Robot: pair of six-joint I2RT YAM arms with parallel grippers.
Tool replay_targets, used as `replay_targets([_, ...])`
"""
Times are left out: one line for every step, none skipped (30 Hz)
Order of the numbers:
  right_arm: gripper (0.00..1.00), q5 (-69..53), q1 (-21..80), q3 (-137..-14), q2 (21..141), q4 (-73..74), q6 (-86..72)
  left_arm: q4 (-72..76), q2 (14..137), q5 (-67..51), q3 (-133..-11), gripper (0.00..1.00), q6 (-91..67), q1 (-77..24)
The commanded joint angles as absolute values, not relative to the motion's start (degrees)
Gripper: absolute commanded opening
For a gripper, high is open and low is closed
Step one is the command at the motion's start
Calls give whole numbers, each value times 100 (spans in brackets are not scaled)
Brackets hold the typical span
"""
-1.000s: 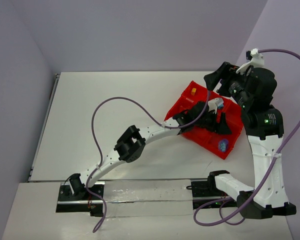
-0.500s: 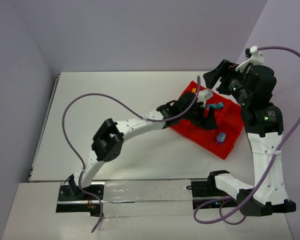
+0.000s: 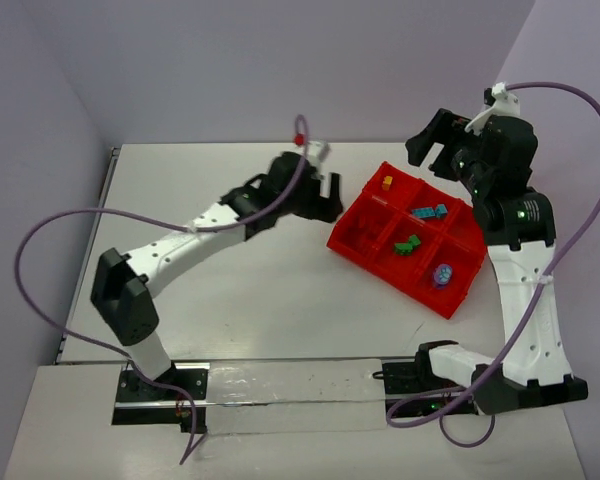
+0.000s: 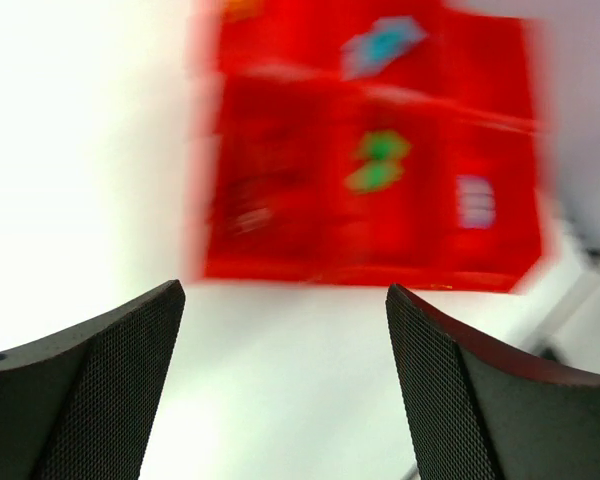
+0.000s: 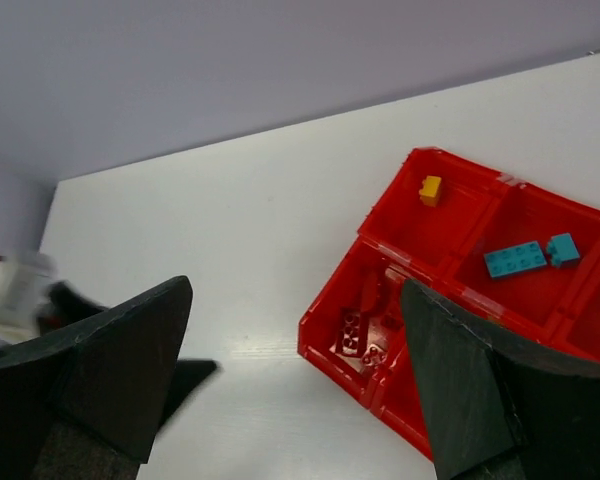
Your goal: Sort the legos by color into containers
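Left fingers (image 4: 130, 350) are spread wide with nothing between them, hanging over bare tabletop (image 3: 200, 300) just off the red tray (image 3: 345, 238)'s left corner. Right fingers (image 5: 130, 350) are wide apart too, empty, up above the tray's far edge. Loads of free white surface to the left; the tray sits skewed near the right edge. Far row: yellow brick (image 3: 387, 182), then teal bricks (image 3: 429, 212). Near row: red bricks (image 5: 358, 325), green bricks (image 3: 408, 244), purple piece (image 3: 443, 273).
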State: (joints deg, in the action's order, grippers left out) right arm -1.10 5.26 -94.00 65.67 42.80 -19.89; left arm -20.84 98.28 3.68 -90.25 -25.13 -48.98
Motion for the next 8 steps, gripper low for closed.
replay_targets([93,354,563,-9462,6749,4275,-1983,-2581,8879,627,-8753,90,-2499,-3887])
replay_targets([93,366,563,-9385,6743,4243,-1964,-2721,8783,697,-8797,90,-2460,-3740])
replay_targets([93,406,560,-9330,6738,4225,-1960,-2764,8692,763,-8783,90,-2453,-3619])
replay_targets([93,453,556,-9279,6735,4211,-1960,-2783,8602,827,-8755,90,-2452,-3504])
replay_targets([93,500,556,-9238,6739,4210,-1958,-2755,8496,867,-8702,90,-2450,-3388])
replay_targets([93,549,562,-9213,6757,4234,-1952,-2646,8361,862,-8604,90,-2444,-3271])
replay_targets([93,577,555,-9196,6782,4252,-1951,-2575,8272,854,-8557,90,-2459,-3191])
replay_targets([93,587,554,-9179,6836,4275,-1944,-2509,8190,831,-8545,91,-2475,-3110])
